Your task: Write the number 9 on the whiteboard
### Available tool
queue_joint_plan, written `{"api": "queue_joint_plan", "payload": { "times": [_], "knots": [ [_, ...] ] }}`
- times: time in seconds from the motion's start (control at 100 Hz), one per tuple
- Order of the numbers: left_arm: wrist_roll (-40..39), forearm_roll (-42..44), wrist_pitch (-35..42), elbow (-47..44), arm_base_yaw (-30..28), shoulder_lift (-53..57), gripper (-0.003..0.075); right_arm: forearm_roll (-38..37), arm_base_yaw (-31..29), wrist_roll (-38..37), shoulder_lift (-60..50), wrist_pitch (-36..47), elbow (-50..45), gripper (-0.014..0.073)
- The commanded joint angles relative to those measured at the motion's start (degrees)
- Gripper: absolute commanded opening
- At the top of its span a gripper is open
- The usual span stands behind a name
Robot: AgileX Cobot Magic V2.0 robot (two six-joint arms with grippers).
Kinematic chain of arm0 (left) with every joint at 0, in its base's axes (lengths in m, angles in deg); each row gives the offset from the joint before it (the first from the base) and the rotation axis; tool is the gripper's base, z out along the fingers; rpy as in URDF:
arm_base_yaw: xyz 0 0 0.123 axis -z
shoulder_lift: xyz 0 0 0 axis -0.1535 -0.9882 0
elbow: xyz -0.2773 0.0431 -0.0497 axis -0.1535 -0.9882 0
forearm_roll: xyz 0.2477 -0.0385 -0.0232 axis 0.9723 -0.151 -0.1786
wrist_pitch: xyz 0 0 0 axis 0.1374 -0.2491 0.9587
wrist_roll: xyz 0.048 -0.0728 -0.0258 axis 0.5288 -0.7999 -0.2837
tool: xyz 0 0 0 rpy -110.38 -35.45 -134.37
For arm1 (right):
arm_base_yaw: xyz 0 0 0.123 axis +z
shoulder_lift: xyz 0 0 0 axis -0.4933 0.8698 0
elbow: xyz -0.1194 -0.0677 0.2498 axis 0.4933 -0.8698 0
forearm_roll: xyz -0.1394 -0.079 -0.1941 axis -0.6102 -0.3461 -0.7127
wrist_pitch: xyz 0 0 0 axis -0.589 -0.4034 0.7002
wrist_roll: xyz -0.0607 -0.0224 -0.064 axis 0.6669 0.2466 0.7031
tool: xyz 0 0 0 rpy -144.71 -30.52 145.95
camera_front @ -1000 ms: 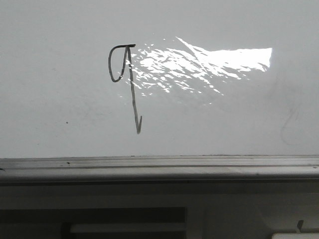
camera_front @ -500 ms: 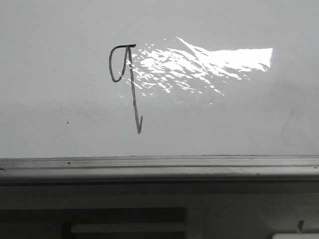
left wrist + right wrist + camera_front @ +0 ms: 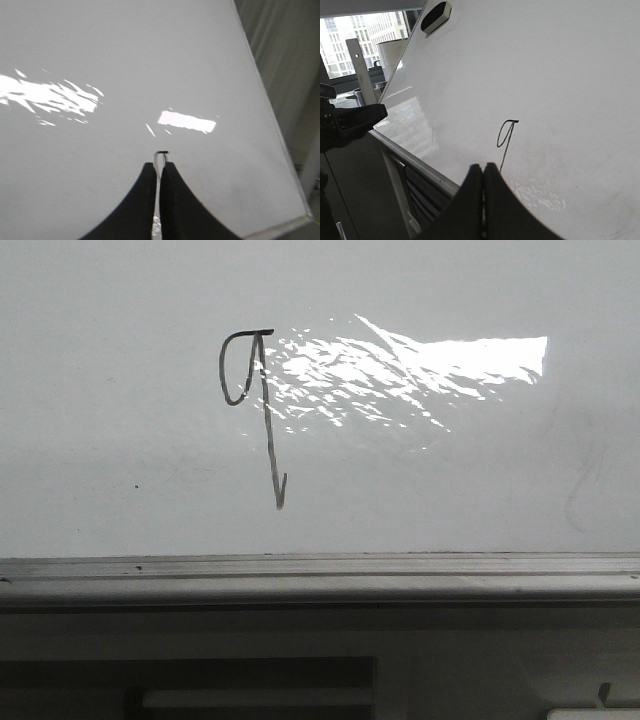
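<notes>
The number 9 (image 3: 271,440) is a thin dark line figure on the whiteboard (image 3: 450,470), left of centre, beside a bright glare patch (image 3: 400,370). No gripper shows in the front view. In the left wrist view my left gripper (image 3: 159,165) points at the board with its black fingers (image 3: 142,200) almost together, and the top of the 9 (image 3: 161,153) shows just past the tips. In the right wrist view my right gripper (image 3: 483,166) is shut with nothing between its fingers, just below the tail of the 9 (image 3: 505,135).
A grey metal ledge (image 3: 320,575) runs along the board's lower edge and also shows in the right wrist view (image 3: 415,160). An eraser (image 3: 436,16) sits high on the board. A faint smudge (image 3: 580,490) marks the right side. A dark arm part (image 3: 345,125) is beyond the ledge.
</notes>
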Motion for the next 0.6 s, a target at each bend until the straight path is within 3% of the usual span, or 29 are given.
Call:
{"api": "queue_joint_plan", "payload": {
  "times": [0.0, 0.15, 0.31, 0.51, 0.59],
  "knots": [
    [0.01, 1.75, 1.93, -1.11, -6.94, 1.08, -0.0020, -0.60, 0.05, 0.26, 0.44, 4.68, 1.43, -0.0065],
    [0.01, 5.01, -2.20, -1.11, -19.78, 4.32, -0.0020, -0.60, 0.05, 0.26, 0.44, 4.68, 1.43, -0.0065],
    [0.01, 10.33, -12.86, -1.11, -30.09, 4.69, -0.0020, -0.60, 0.05, 0.26, 0.44, 4.68, 1.43, -0.0065],
    [0.01, 9.91, -28.93, -1.11, -34.91, 4.69, -0.0020, -0.60, 0.05, 0.26, 0.44, 4.68, 1.43, -0.0065],
    [2.79, 9.74, -29.87, -1.01, -34.99, 4.69, -0.0020, -0.60, 0.05, 0.26, 0.44, 4.68, 1.43, -0.0065]
  ]
}}
